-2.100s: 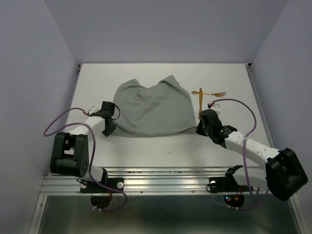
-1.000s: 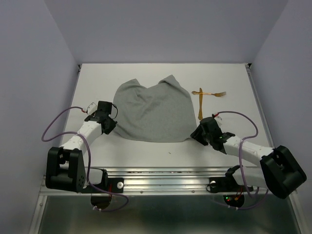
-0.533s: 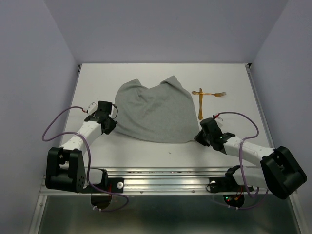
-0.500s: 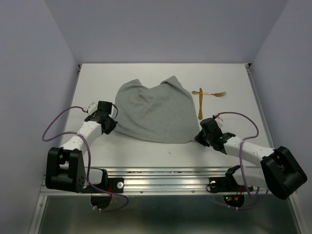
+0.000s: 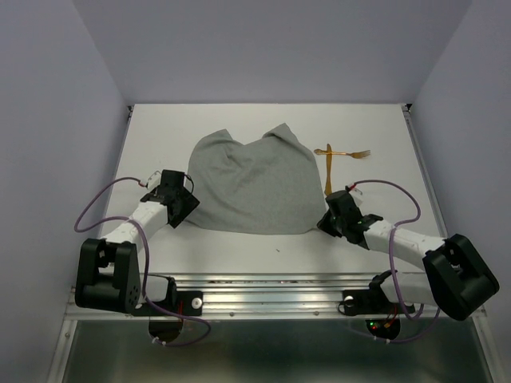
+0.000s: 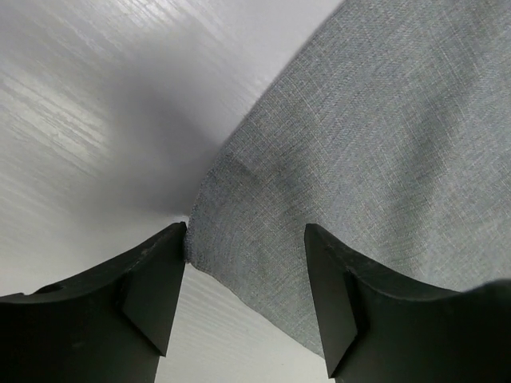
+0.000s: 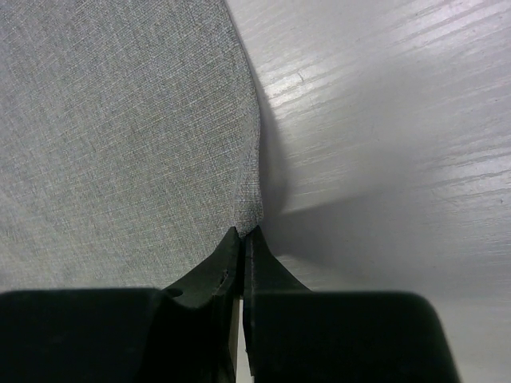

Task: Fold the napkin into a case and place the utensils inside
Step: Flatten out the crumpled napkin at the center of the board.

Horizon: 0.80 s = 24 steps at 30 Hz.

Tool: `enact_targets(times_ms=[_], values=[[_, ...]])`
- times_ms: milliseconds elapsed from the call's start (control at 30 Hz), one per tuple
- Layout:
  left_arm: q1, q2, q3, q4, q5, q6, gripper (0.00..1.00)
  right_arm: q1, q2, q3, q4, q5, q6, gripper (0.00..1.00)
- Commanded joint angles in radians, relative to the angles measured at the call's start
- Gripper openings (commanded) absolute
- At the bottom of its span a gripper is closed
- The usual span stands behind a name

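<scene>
The grey napkin lies spread and rumpled in the middle of the white table. My left gripper is open at its near left corner. In the left wrist view that corner lies between the two dark fingers, loose on the table. My right gripper is shut on the near right corner. In the right wrist view the tips pinch the cloth's edge. Two golden utensils lie right of the cloth: one pointing lengthwise, and a fork crossing its far end.
Lilac walls enclose the table on the left, back and right. A metal rail with both arm bases runs along the near edge. Purple cables loop beside each arm.
My left gripper has opened and let go of the near left corner. My right gripper has closed on the near right corner and edged slightly toward the cloth.
</scene>
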Motion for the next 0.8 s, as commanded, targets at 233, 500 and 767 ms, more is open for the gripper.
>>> enact_targets(times_ms=[233, 500, 767], values=[[0.004, 0.061, -0.020, 0.008, -0.064, -0.022, 0.49, 0.002, 0.026, 0.020, -0.022, 0.019, -0.024, 0.01], [0.004, 0.057, 0.041, -0.022, -0.070, -0.002, 0.00, 0.002, -0.012, 0.055, -0.064, 0.048, -0.059, 0.01], [0.004, -0.091, 0.292, -0.139, -0.105, 0.123, 0.00, 0.002, -0.078, 0.314, -0.185, 0.136, -0.242, 0.01]])
